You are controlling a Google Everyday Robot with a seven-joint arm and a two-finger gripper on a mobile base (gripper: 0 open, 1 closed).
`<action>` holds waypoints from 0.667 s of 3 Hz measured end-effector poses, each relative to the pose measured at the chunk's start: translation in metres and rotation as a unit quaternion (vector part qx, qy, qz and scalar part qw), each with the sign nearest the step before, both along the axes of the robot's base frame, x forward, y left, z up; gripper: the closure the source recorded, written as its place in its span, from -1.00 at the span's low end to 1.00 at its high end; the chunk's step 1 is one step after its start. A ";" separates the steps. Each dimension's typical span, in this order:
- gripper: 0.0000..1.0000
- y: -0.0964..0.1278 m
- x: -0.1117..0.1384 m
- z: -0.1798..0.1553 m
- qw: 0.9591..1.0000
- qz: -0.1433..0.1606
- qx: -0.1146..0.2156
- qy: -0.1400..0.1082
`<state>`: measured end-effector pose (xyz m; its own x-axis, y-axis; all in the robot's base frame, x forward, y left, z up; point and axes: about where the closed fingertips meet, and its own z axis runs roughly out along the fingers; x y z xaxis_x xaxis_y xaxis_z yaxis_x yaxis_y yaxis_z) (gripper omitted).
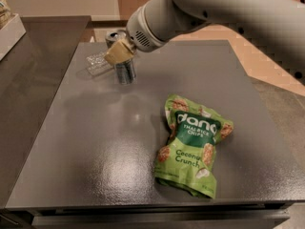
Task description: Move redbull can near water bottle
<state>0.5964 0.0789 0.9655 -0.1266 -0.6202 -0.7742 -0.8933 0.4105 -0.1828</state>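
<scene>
Tan gripper [119, 52] clasping the dark silvery redbull can [126, 72] near the far left corner of the glossy grey table [95, 142]; clear water bottle [96, 62]; green chips bag [193, 144], white lettering

Hand [121, 55] clasping redbull can [126, 72] at far left of table [95, 147], water bottle [96, 62] just beside, chips bag [193, 144] apart

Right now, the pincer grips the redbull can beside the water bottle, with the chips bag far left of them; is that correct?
Not quite: in the camera view the chips bag lies nearer and right of them. The pincer does grip the redbull can beside the water bottle.
</scene>
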 end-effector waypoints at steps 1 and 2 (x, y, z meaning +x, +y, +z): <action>1.00 -0.025 0.040 0.008 0.999 -0.034 0.018 0.007; 1.00 -0.028 0.069 0.002 0.998 -0.047 0.034 0.018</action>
